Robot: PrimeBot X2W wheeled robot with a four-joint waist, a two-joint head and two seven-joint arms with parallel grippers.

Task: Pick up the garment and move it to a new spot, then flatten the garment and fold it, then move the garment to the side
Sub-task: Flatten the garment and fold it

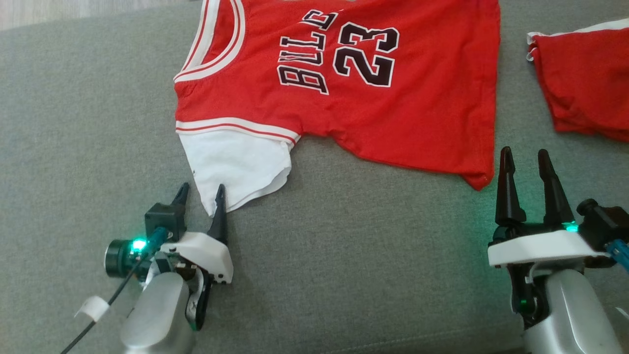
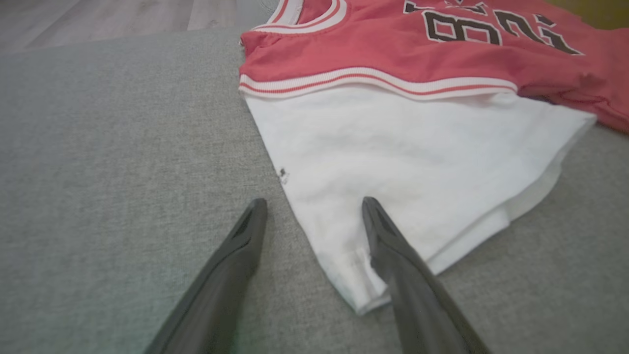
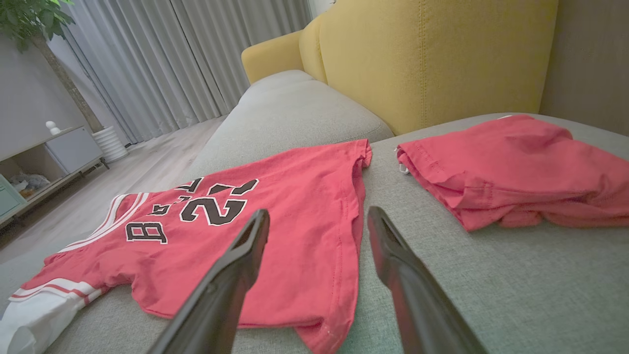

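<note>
White sleeve cloth (image 1: 236, 162) lies at my near left. My left gripper (image 1: 202, 192) straddles its near edge with jaws wide, one finger over the bare cushion and the other over the sleeve corner, pinching nothing. I judge it sits there to take that sleeve for a tug flat or a first fold.

The sleeve belongs to the red jersey (image 1: 417, 123), which is spread number-side up across the middle of the sofa cushion (image 1: 344, 275). Its neck trim is at the far left, its hem is to the right, and its near edge is rippled.

My right gripper (image 1: 524, 152), equally wide and empty, hovers just near of the jersey's near right hem corner, apart from it. Sleeve on one side and hem on the other suggests a two-armed grab along the near edge.

Farther right, well apart, a second red garment (image 1: 585, 88) lies loosely folded, probably set aside.

The cushion is grey woven upholstery, soft enough that cloth may drag. A mustard-yellow backrest (image 3: 442, 59) rises behind it. To the left are a pale wood floor (image 3: 147, 157), grey curtains (image 3: 172, 64), a potted plant (image 3: 29, 19) and a low cabinet (image 3: 49, 152).
</note>
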